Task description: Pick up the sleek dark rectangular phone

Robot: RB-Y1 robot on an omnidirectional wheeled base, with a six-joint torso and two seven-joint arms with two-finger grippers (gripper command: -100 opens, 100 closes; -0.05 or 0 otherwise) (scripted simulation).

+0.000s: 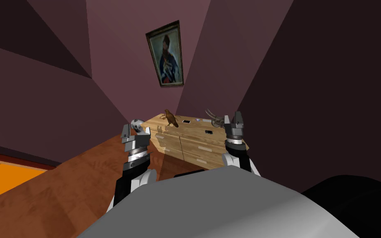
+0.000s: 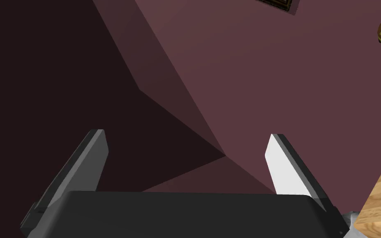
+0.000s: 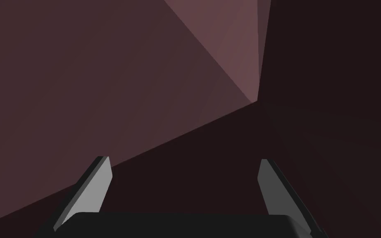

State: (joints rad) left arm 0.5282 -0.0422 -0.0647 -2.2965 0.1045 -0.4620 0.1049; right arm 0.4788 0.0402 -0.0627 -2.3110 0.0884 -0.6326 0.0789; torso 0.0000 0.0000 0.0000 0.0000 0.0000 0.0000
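A light wooden dresser (image 1: 194, 142) stands against the purple wall ahead of me. Two small dark rectangular phones lie flat on its top: one (image 1: 186, 121) beside a brown bird figurine (image 1: 171, 118), the other (image 1: 208, 132) nearer the front edge. My left gripper (image 1: 136, 130) is raised in front of the dresser's left corner, short of both phones. Its fingers stand open and empty in the left wrist view (image 2: 186, 134). My right gripper (image 1: 233, 119) is held up near the dresser's right end, also open and empty (image 3: 183, 159).
A grey antler-like ornament (image 1: 215, 119) and a small pale item (image 1: 197, 120) also sit on the dresser top. A small grey round object (image 1: 136, 123) shows by the dresser's left corner. A framed portrait (image 1: 165, 53) hangs above. Wooden floor (image 1: 61, 194) spreads to my left.
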